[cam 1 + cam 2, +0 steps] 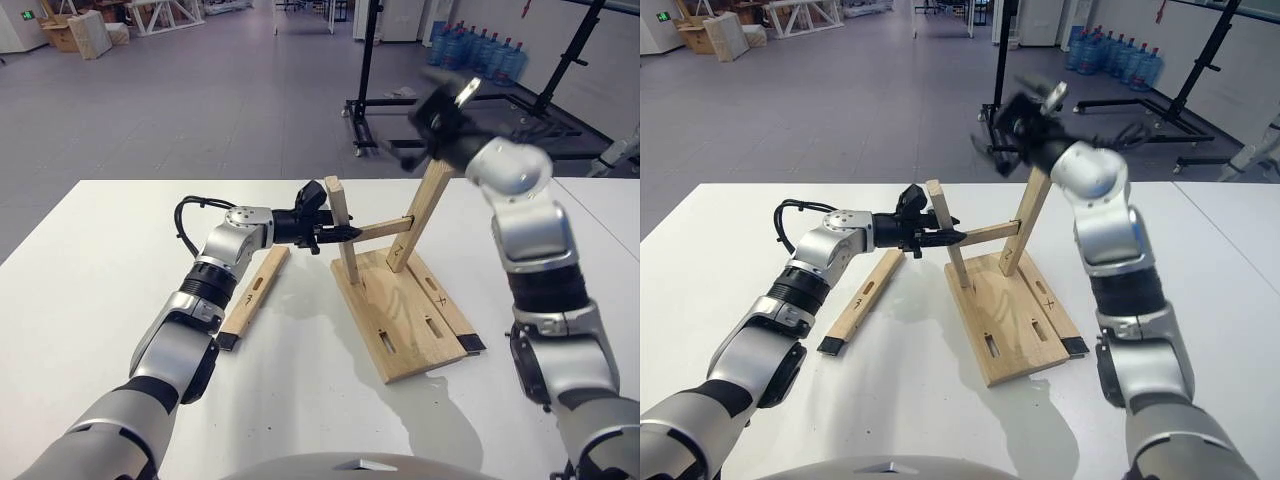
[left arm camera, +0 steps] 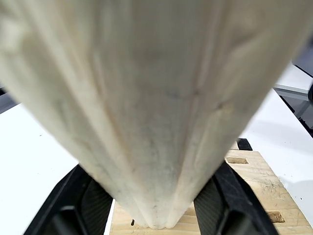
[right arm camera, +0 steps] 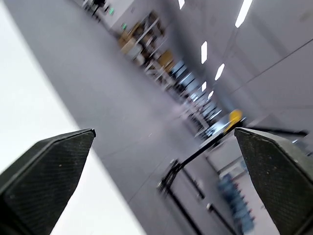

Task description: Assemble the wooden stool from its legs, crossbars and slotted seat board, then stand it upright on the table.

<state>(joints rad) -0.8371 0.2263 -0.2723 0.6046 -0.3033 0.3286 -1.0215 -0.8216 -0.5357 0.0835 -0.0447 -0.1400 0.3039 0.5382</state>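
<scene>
Clamping upright leg (image 1: pixel 349 262), left gripper (image 1: pixel 344 232), right gripper (image 1: pixel 432 125) spread wide, seemingly just above tilted leg (image 1: pixel 418 218)

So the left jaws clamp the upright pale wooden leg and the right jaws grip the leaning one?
No: the right jaws stand open and empty, per the right wrist view. The left jaws do clamp the upright pale wooden leg.

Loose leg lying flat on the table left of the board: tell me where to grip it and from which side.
Grip the loose leg at its middle, across its narrow width, coming straight down from above. It lies flat on the table, so only its two long side faces are free for the fingers, and a middle hold should keep it balanced.
</scene>
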